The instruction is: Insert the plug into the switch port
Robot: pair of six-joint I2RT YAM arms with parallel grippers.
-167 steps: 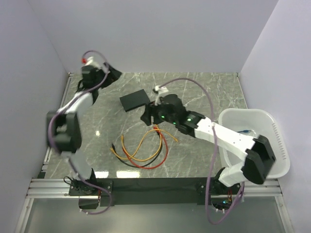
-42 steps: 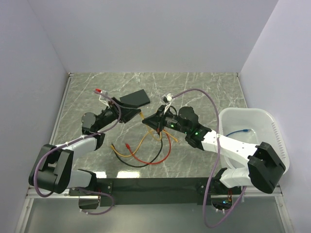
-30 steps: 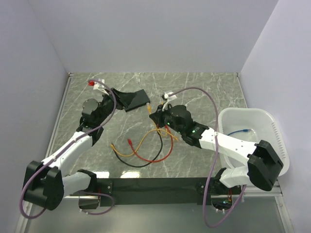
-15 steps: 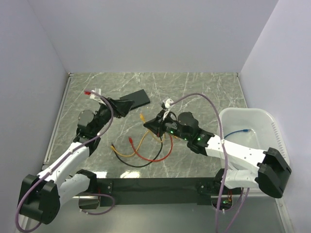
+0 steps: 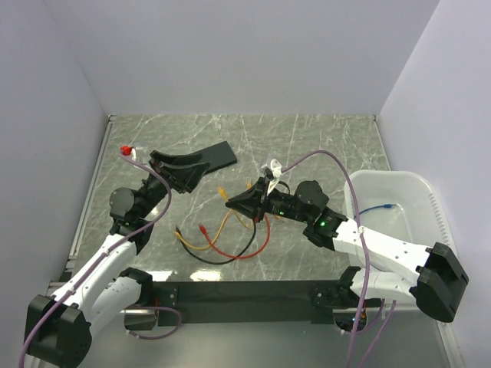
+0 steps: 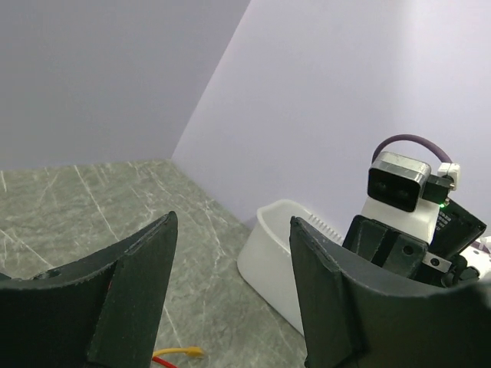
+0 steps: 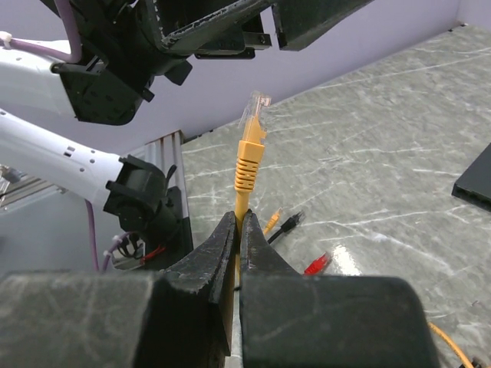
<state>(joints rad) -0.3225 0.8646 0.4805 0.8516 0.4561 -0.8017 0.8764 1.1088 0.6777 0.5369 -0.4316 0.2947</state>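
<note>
The switch (image 5: pixel 220 154), a flat black box, lies on the marble table at the back centre, and its corner shows in the right wrist view (image 7: pixel 477 182). My left gripper (image 5: pixel 192 168) hovers at the switch's left end, pointing right. It is open (image 6: pixel 232 222) with nothing between its fingers. My right gripper (image 5: pixel 229 202) is shut (image 7: pixel 236 218) on a yellow cable just behind its plug (image 7: pixel 249 138). The plug (image 5: pixel 222 191) sticks out toward the left arm, a short way in front of the switch.
Loose cables lie in a tangle mid-table: a red plug (image 5: pixel 203 228), a black plug (image 5: pixel 178 229) and yellow loops (image 5: pixel 230 230). A white bin (image 5: pixel 430 207) holding a blue cable (image 5: pixel 380 207) stands at the right and shows in the left wrist view (image 6: pixel 276 245).
My left arm has drawn back toward the near left and lifted, with its gripper staying by the switch's left end. My right gripper has shifted slightly nearer, now holding the yellow plug's cable.
</note>
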